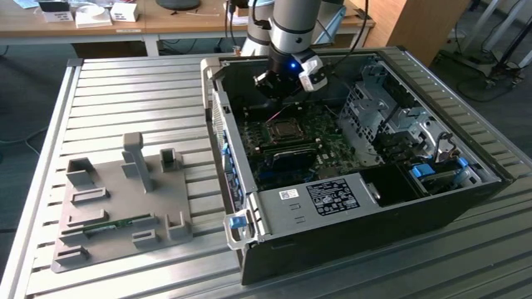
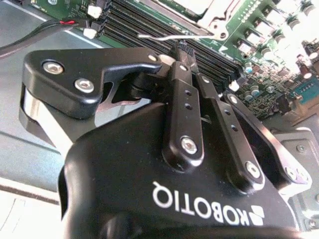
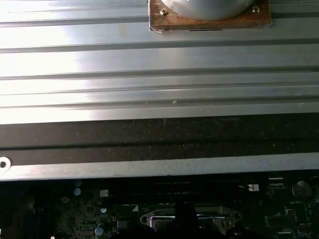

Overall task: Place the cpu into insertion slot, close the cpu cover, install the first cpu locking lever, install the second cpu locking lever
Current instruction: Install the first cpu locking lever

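Observation:
Inside the open black case, my gripper (image 1: 285,87) hangs just above the motherboard, beyond the insertion slot (image 1: 283,129). In the second wrist view its two black fingers (image 2: 185,89) are pressed together, gripper (image 2: 182,48) shut with nothing seen between them. The tips sit right at a thin silvery locking lever (image 2: 159,36) that runs along the socket's edge. The cpu cover (image 2: 212,22) lies flat on the socket, and the pale metal top of the cpu (image 2: 197,4) shows through its window. The cover's frame (image 3: 192,217) also appears in the first wrist view.
Long black memory slots (image 2: 144,22) run beside the socket. A drive cage (image 1: 390,118) and case walls (image 1: 218,112) hem in the board. A grey fixture plate (image 1: 116,199) with a memory stick (image 1: 108,225) lies on the ribbed metal table (image 1: 133,93).

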Robot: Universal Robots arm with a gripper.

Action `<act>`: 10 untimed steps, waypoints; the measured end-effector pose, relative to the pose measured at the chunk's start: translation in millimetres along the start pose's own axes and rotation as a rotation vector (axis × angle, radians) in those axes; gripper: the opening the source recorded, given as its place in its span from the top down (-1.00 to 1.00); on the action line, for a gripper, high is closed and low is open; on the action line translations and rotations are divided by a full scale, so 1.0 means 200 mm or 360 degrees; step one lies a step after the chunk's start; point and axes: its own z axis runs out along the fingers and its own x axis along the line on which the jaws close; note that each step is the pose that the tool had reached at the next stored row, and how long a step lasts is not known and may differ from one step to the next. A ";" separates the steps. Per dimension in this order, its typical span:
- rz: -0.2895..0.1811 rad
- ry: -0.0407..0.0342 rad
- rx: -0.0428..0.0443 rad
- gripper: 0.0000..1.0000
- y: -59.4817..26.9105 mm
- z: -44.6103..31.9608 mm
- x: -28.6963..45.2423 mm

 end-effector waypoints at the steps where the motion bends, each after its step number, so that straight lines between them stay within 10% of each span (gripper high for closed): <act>1: 0.0000 0.0000 -0.0001 0.79 0.000 0.002 -0.002; 10: 0.0000 0.0002 -0.0002 0.79 -0.002 0.023 -0.034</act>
